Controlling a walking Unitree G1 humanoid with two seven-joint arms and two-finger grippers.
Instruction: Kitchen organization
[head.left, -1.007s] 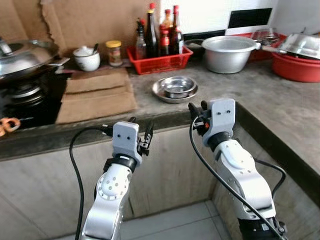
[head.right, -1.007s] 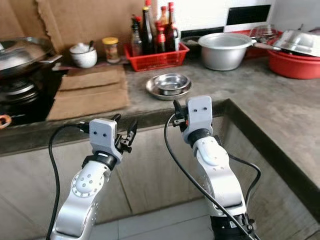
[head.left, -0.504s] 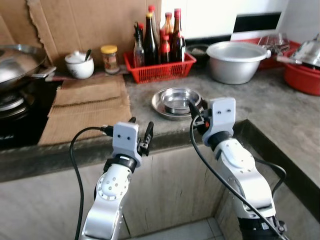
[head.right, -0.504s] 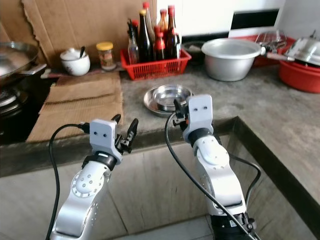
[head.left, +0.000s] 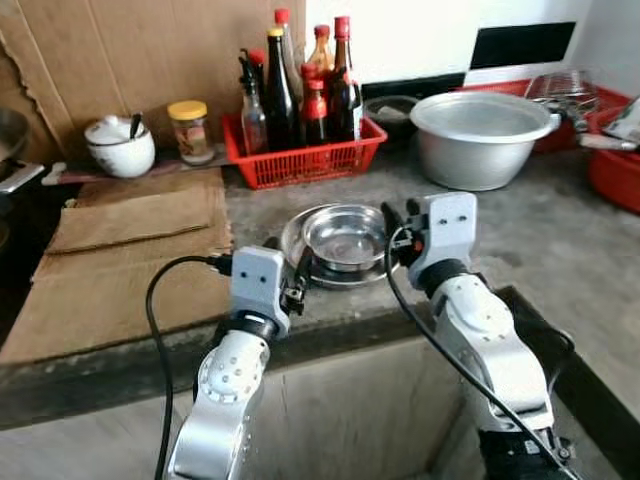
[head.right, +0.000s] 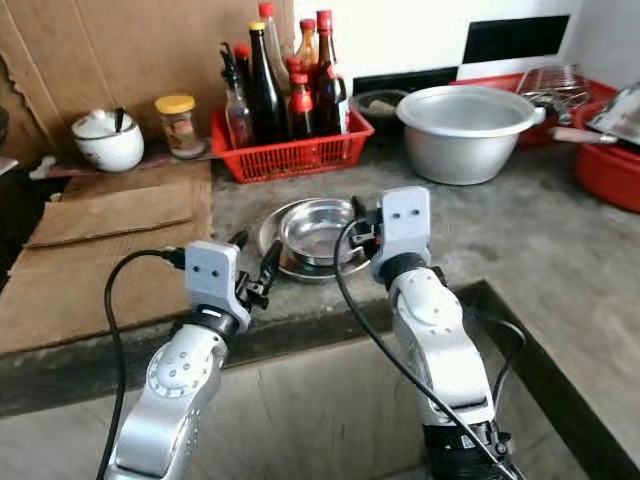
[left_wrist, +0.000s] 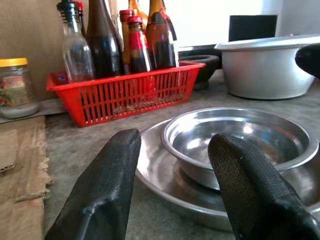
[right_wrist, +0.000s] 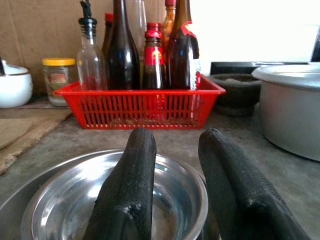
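1. At far left, a white lidded pot and a yellow-capped jar stand by the cardboard backing; flat cardboard sheets cover the counter in front of them.
2. The left gripper hovers at the counter's front edge, fingers spread moderately and empty, aimed at the steel bowl. The bowl lies just beyond its fingertips, not between them.
3. The bowl is round with no long axis, mouth upward, nested in a shallow steel plate in front of the red bottle basket.
4. The right gripper hangs over the bowl's right rim, fingers narrowly apart, empty; contact appears absent but is hard to judge, its fingers partly hiding that rim from the head views.
5. A large metal pot stands further right; the red items beyond are cut off.
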